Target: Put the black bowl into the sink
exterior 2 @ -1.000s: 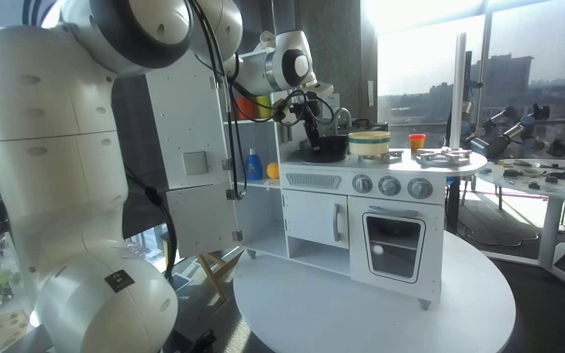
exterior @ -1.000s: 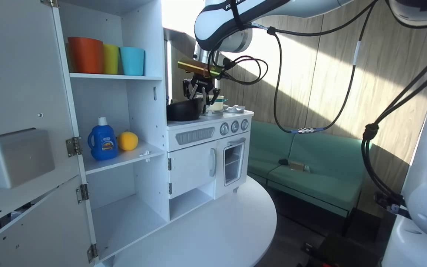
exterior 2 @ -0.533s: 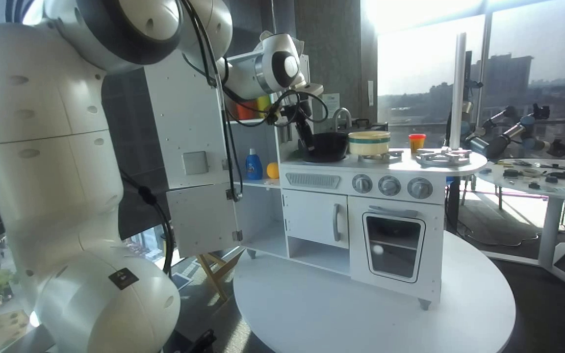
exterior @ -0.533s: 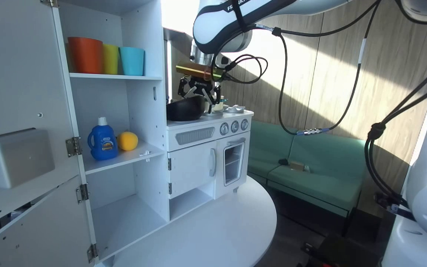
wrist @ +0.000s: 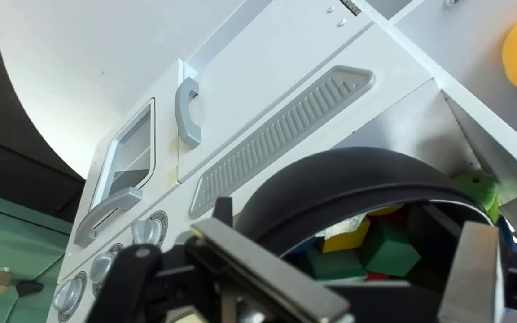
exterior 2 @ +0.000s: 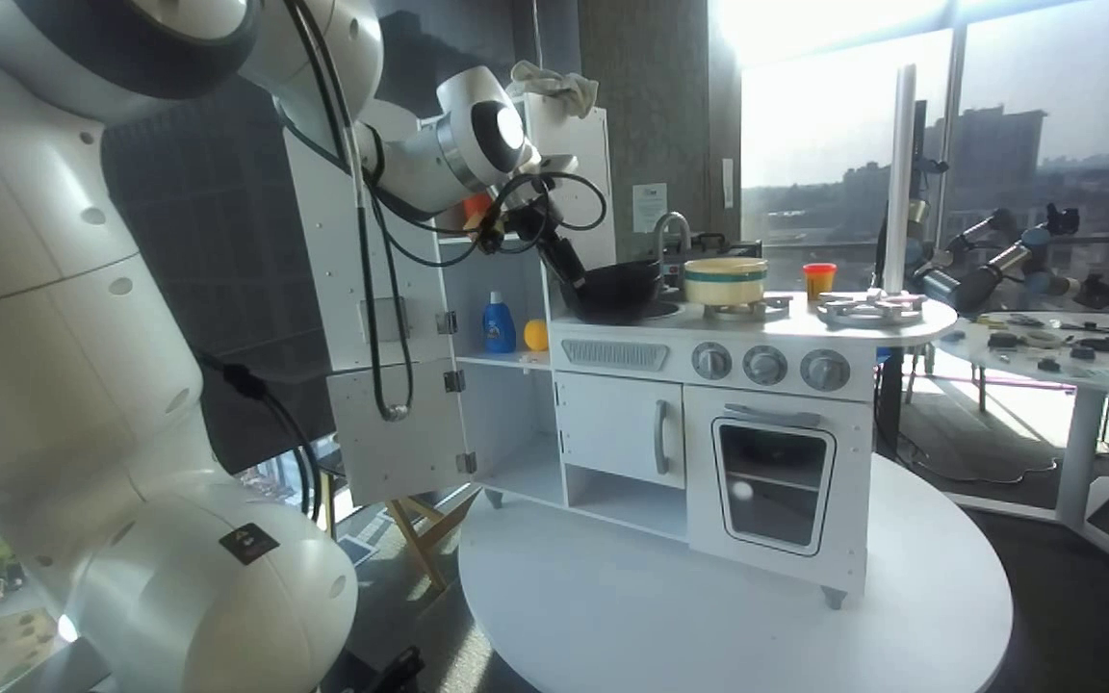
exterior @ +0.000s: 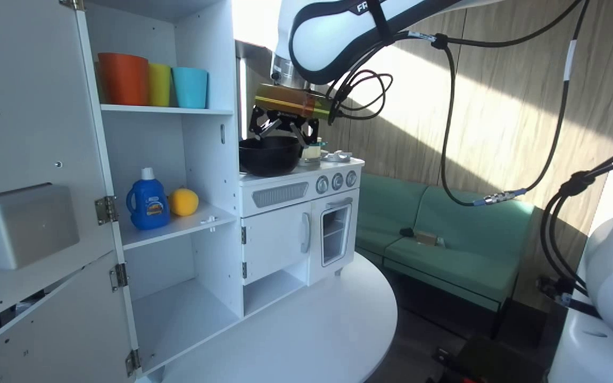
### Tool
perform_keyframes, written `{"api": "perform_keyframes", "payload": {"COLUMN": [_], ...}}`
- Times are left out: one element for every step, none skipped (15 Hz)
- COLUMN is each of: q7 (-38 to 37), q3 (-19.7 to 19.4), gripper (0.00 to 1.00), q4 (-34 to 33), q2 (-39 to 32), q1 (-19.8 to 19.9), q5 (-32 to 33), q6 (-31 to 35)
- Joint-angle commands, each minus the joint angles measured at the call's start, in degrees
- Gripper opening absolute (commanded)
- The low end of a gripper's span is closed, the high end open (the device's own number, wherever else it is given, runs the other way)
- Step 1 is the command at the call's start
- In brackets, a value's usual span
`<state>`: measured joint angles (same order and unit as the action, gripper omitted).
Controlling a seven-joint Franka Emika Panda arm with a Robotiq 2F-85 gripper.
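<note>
A blue bottle (exterior: pixel 149 206) stands beside a round yellow object (exterior: pixel 183 202).

Round white table (exterior 2: pixel 757 635), smooth top, curved rim, visible in both exterior views. Directly on it: white play kitchen (exterior 2: pixel 697 423), upright, standing on short feet (exterior 2: pixel 834 599), tabletop reaching out past its front. Kitchen's white counter (exterior 2: pixel 786 328) holds silver burners (exterior 2: pixel 870 312) and, seen between them, small upright jar (exterior 2: pixel 818 283) with red lid. Part of tabletop also shows at upper left of wrist view.

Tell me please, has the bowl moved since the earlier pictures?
Yes. In an exterior view, the bowl has shifted toward the picture's left, away from the pot, which has not moved. A gap now shows between them.
</note>
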<state>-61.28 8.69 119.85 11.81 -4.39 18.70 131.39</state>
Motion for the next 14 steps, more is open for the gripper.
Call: {"api": "perform_keyframes", "payload": {"q7": [0.01,0.08,-0.57,-1.46,-2.09,-3.22,-3.99,-5.60,-6.59,-6.67,-7.54,-7.68,-7.32,-7.19], "q3": [0.11,-0.07,0.01,0.28,0.52,0.97,1.21,1.68,1.87,1.72,1.73,1.59,1.20,0.79], "gripper": [1.00,1.00,1.00,1.00,1.00,1.00,1.00,1.00,1.00,1.00,1.00,1.00,1.00,1.00], "q4": [4.25,4.84,5.27,5.43,5.42,4.97,4.76,4.04,3.51,2.61,1.99,1.41,0.85,0.26], "q2": [1.95,1.58,1.25,0.92,0.59,0.45,0.38,0.38,-0.01,-1.31,-2.37,-3.52,-4.86,-6.34], "q1": [2.03,2.60,3.36,4.20,4.92,5.65,6.15,6.64,6.91,6.78,6.96,6.95,6.70,6.38], "q5": [2.31,2.87,4.29,6.14,8.09,10.56,12.60,15.26,16.76,17.18,18.03,18.24,17.89,17.69], "q6": [6.17,8.33,9.98,11.63,12.95,13.93,15.04,16.78,18.35,20.06,21.40,22.59,24.08,25.45]}}
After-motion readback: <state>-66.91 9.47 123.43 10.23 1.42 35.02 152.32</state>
